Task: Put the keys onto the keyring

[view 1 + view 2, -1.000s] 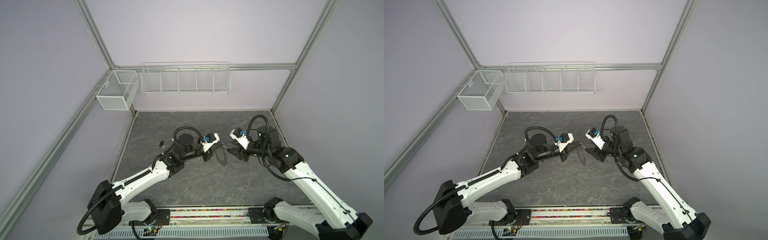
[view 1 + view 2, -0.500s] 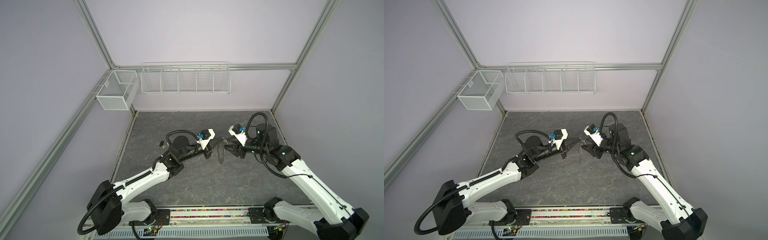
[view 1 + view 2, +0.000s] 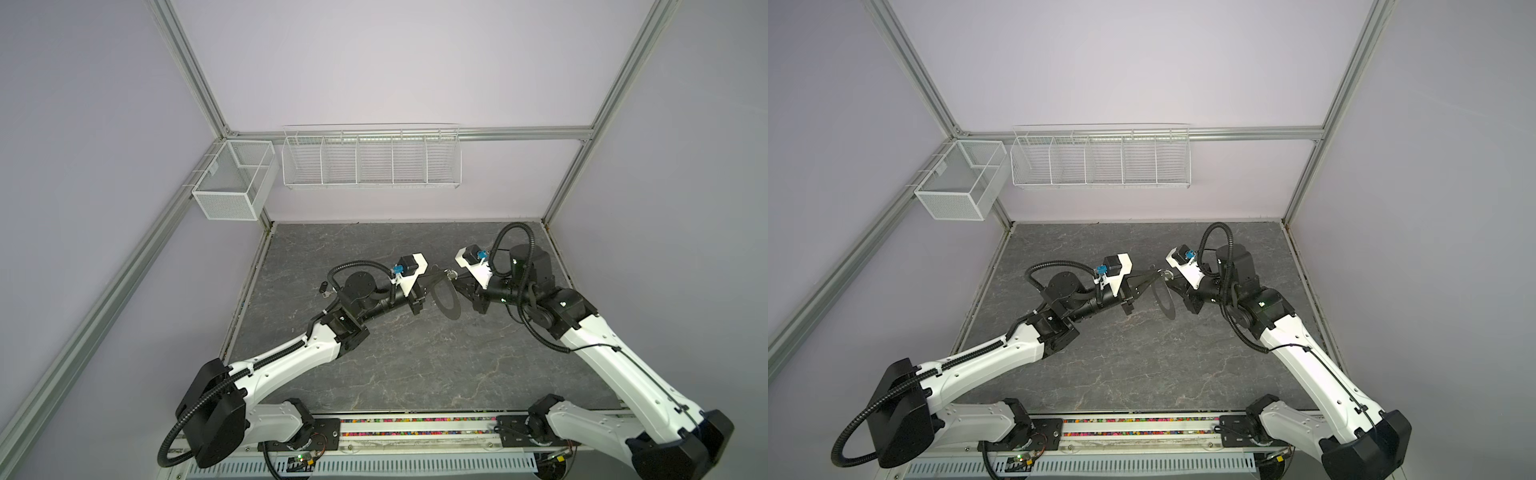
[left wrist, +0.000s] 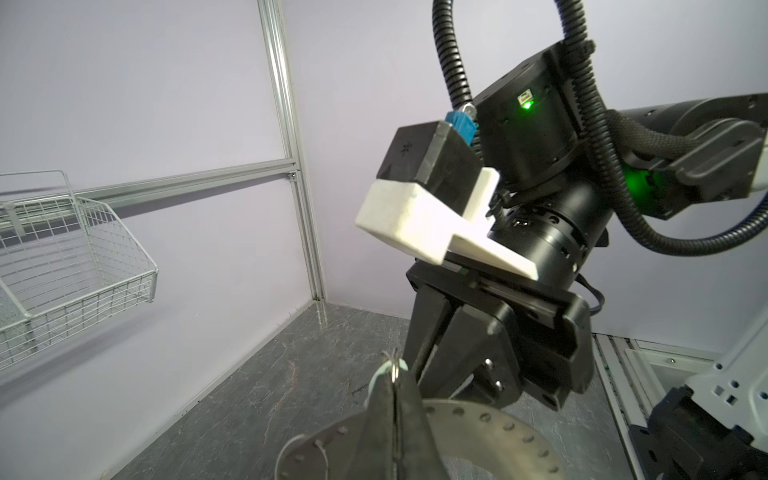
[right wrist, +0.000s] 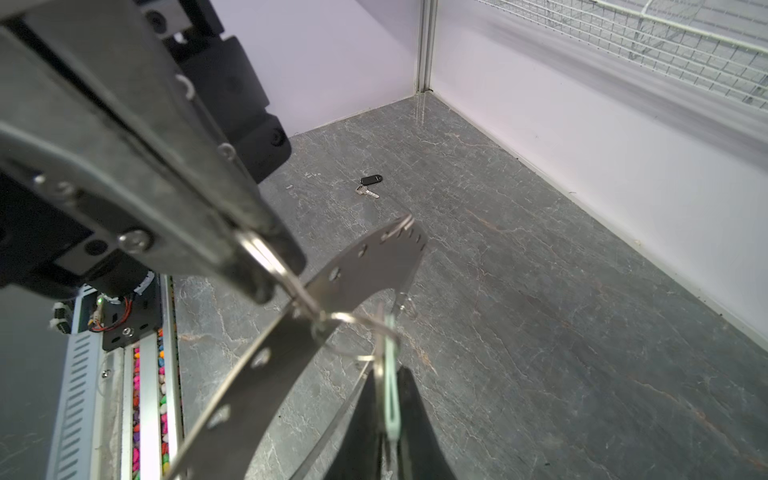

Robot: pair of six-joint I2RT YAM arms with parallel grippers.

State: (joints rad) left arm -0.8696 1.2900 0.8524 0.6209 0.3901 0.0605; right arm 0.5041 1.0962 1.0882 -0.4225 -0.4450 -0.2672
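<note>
The keyring [image 3: 448, 300], a flat grey disc with rim holes, hangs on edge above the floor between my arms in both top views. My left gripper [image 4: 394, 374] is shut on one of its wire loops [image 5: 272, 266]. My right gripper [image 5: 390, 370] is shut on the pale mint head of one key [image 5: 391, 401], and a wire ring [image 5: 357, 322] joins that key to the disc [image 5: 365, 266]. The black-headed key [image 5: 371, 179] lies flat on the floor near the far left, also in a top view [image 3: 325, 287].
A white wire rack [image 3: 371, 157] hangs on the back wall and a mesh box [image 3: 232, 187] on the left wall. Metal frame posts [image 3: 569, 174] stand at the corners. The rail with coloured beads [image 3: 415, 428] runs along the front edge of the grey stone floor [image 3: 415, 365].
My right gripper has shut on the mint key beside the disc. Both arms have shifted slightly toward the back with the disc between them.
</note>
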